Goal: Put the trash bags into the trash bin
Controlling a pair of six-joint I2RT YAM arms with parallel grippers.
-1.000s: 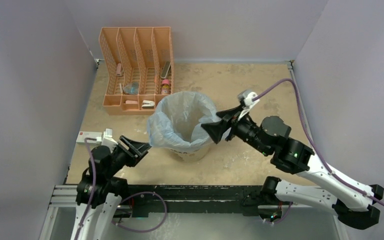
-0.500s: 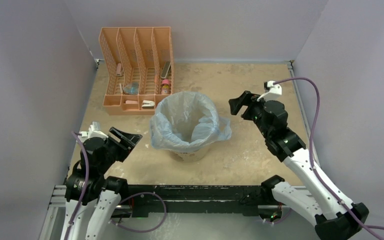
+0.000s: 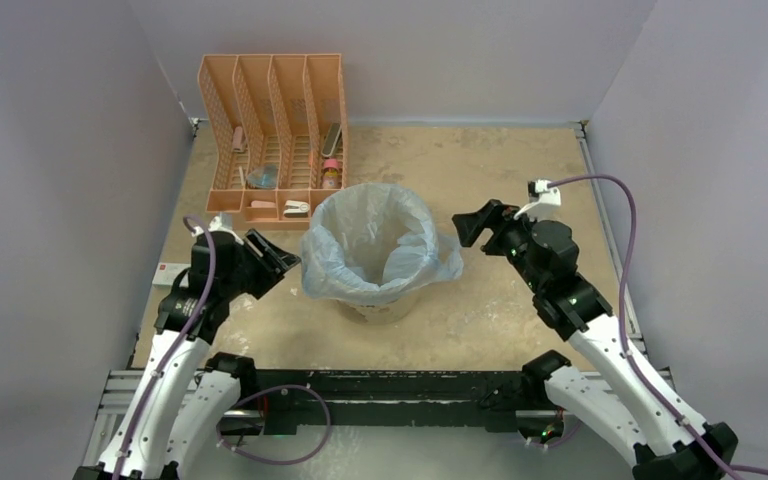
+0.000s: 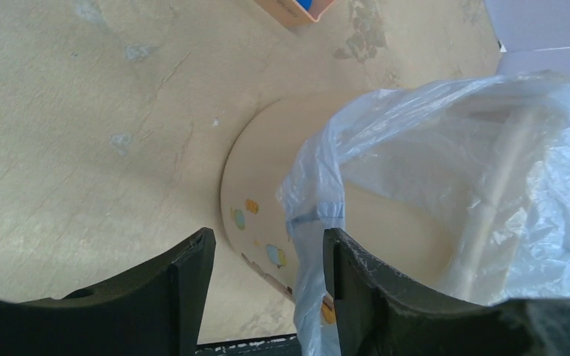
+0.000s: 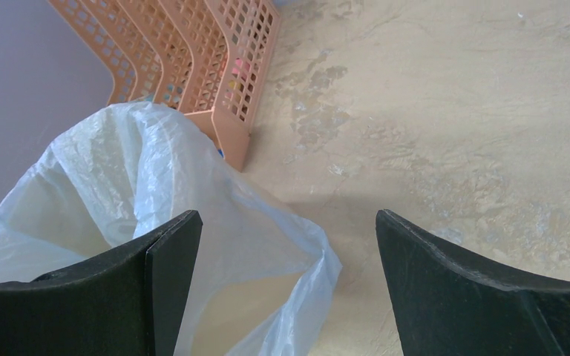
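Pale lilac walls [image 3: 60,150] box a tan tabletop [image 3: 500,170]; at its middle the trash bags [image 3: 345,235] line the trash bin [image 3: 385,310]. Left claw [image 3: 280,258] and right claw [image 3: 463,228] gape, empty.

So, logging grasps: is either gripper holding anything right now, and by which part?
Nothing is held. The left gripper is open around the bag's draped edge, unpinched; the right gripper is open too, gripping nothing.

Overhead view from behind, both wrist views close beside the shared trash bin [image 4: 263,174]
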